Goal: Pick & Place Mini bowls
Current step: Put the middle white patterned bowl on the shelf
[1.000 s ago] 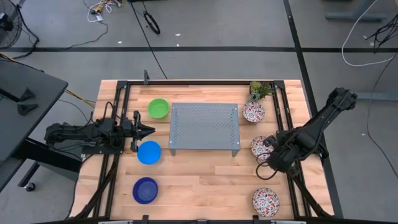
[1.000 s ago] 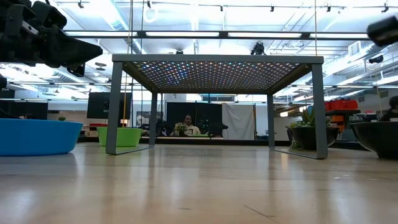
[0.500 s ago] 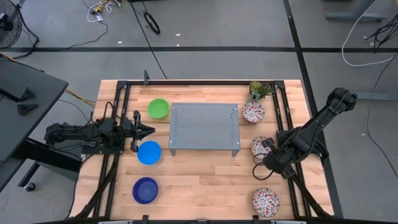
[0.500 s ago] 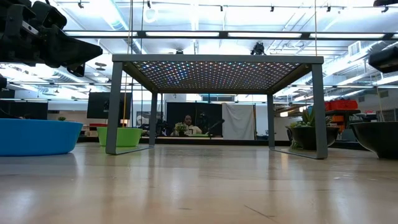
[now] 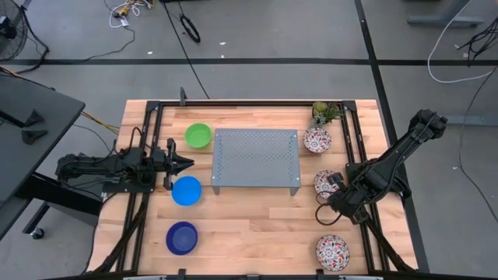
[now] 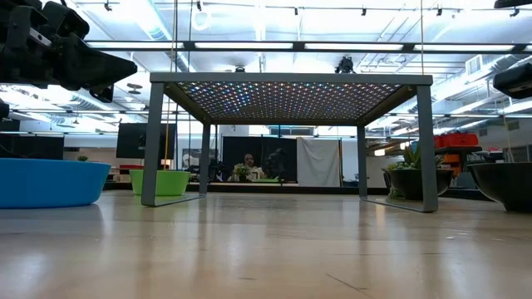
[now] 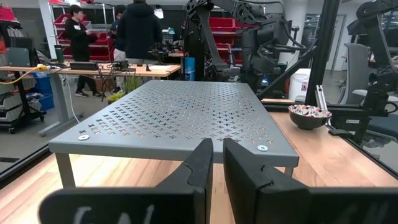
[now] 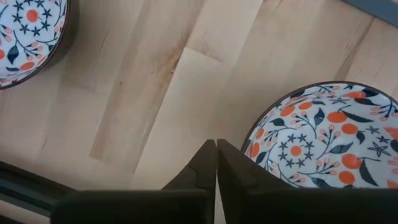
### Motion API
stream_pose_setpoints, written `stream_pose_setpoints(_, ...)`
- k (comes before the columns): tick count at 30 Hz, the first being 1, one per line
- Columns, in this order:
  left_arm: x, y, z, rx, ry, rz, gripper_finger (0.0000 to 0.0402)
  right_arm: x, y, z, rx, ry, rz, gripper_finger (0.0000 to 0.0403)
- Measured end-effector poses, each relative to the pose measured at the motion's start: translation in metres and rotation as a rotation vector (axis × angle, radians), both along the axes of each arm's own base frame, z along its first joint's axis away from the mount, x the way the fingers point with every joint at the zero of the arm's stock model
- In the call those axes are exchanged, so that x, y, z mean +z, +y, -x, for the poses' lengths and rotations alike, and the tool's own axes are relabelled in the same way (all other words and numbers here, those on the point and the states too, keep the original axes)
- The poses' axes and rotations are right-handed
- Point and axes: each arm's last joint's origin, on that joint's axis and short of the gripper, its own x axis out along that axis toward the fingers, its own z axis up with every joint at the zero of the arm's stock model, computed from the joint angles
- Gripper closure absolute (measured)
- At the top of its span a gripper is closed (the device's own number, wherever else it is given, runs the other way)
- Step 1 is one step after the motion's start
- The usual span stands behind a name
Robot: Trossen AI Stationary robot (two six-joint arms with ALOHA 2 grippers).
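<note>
Three floral mini bowls rest on their bases along the table's right side: far [image 5: 317,140], middle [image 5: 324,182] and near [image 5: 333,252]. On the left side stand the green [image 5: 198,135], light blue [image 5: 187,190] and dark blue [image 5: 181,238] bowls. My right gripper [image 5: 331,208] [image 8: 216,157] points down, shut, over bare wood just beside the middle bowl's rim [image 8: 258,130], with the near bowl [image 8: 25,28] farther off. My left gripper [image 5: 187,162] [image 7: 217,158] lies level at the table's left, slightly open, facing the stand, with nothing between its fingers.
A grey perforated metal stand [image 5: 256,159] [image 7: 180,112] takes up the table's middle on four legs. A small potted plant [image 5: 324,112] sits at the far right corner. Black rails [image 5: 144,194] run along both sides. People stand in the room beyond the table.
My right gripper has come down toward the table beside the middle floral bowl, rolling slightly at the wrist. No bowl has moved.
</note>
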Motion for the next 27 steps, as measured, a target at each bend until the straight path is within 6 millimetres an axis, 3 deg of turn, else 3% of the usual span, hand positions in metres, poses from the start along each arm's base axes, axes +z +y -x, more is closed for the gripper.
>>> stream_pose_setpoints(9, 0.000, 0.000, 0.000, 0.000, 0.000, 0.000, 0.0358, 0.000, 0.000, 0.000, -0.070, 0.004, -0.008, 0.0286)
stream_pose_setpoints(18, 0.000, 0.000, 0.000, 0.000, 0.000, 0.000, 0.0358, 0.000, -0.007, -0.006, -0.349, 0.001, -0.028, 0.0178)
stream_pose_setpoints(27, 0.000, 0.000, 0.000, 0.000, -0.001, 0.000, 0.0358, -0.002, -0.009, -0.013, -0.423, -0.008, -0.034, 0.0147)
